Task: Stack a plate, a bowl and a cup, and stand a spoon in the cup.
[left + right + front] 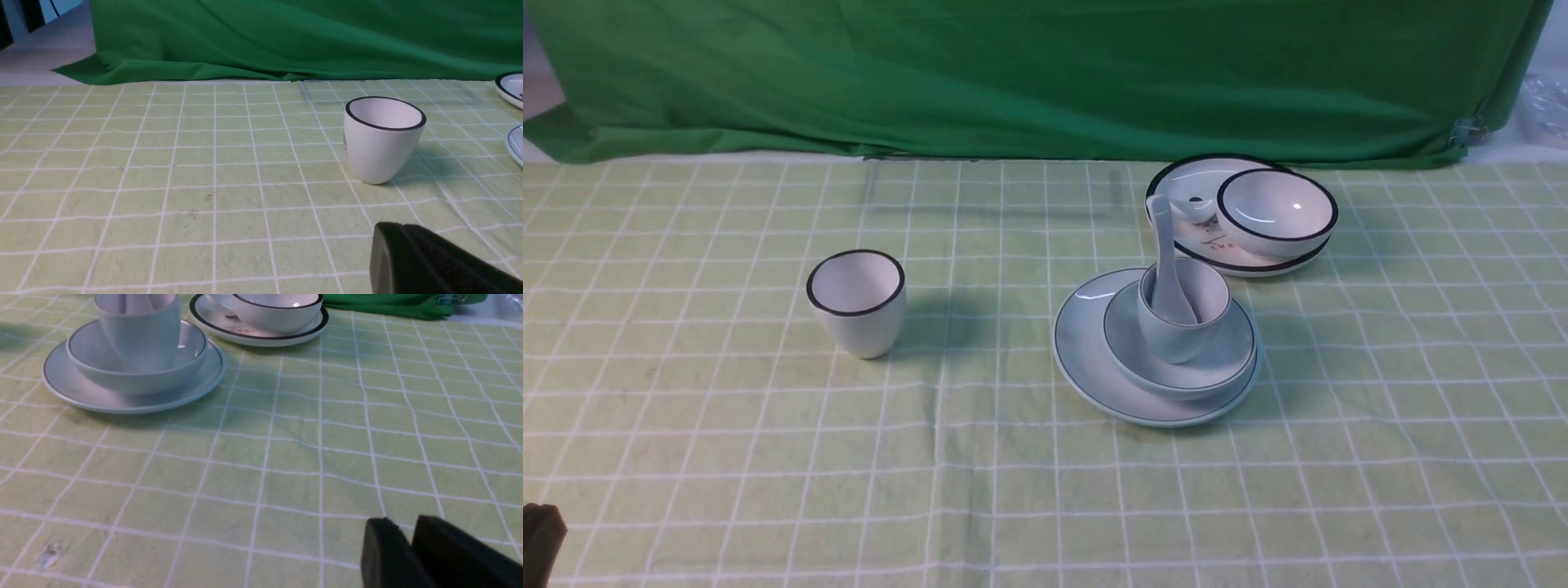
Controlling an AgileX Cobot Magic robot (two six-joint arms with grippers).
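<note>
Spoon [1168, 261]: stood scoop-down in the cup [1183, 327], long axis near upright, handle leaning up toward the robot's left. Nested below: cup in the bowl [1217, 363], bowl on the plate [1086, 351], right of centre on the desk [727, 457]. Just behind, a black-rimmed white plate [1201, 175] carrying a black-rimmed white bowl [1278, 212]. Well apart on the left, upright, a black-rimmed white cup [856, 302]. Showed the left hand [539, 531] only as a dark tip at the near left corner. Pale green checked cloth over the desk, green drape [1045, 73] behind.

Left wrist view: left hand [392, 253] low over the desk, pressed together, empty; white cup [382, 143] ahead.

Right wrist view: right hand [408, 539] low, clear of the stack, gripping nothing; two fingers [384, 555] side by side, parted or touching could not be told. Beyond, cup [139, 339] in bowl [135, 375] on plate [122, 402].
</note>
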